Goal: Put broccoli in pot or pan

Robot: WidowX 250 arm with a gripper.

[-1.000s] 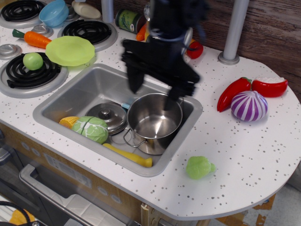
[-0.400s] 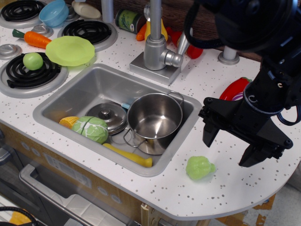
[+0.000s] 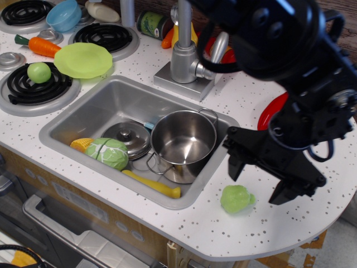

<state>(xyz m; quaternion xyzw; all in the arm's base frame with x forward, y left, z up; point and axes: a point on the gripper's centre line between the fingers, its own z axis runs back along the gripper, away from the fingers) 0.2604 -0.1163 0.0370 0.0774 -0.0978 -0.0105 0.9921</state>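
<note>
The arm had swung from over the sink [image 3: 67,129] to the right end of the bench [image 3: 290,223] within the last second, and over the final fraction it drew in leftward and lower, so that the gripper [image 3: 257,180] now hung just above and beside the broccoli [image 3: 237,199]. Its two dark fingers [image 3: 236,162] were spread wide, one to the upper left of the toy and the other to its right, with nothing between them. That reads as an approach nearly finished: the grasp had not yet begun, and the carry to the pot [image 3: 183,145] remained undone.

The bench was white with dark speckles, its front edge curved, and the broccoli lay on it near that edge, just right of the sink's front corner, untouched. The steel pot stood upright and empty in the sink's right half, close by. Beside it sat a flat lid [image 3: 127,138], a veined cabbage [image 3: 107,153] and a yellow piece [image 3: 152,185]. Burners [image 3: 34,86], a lime plate [image 3: 82,60] and a carrot [image 3: 38,46] filled the left. A dark wood-panelled wall ran behind the tap [image 3: 186,50].
</note>
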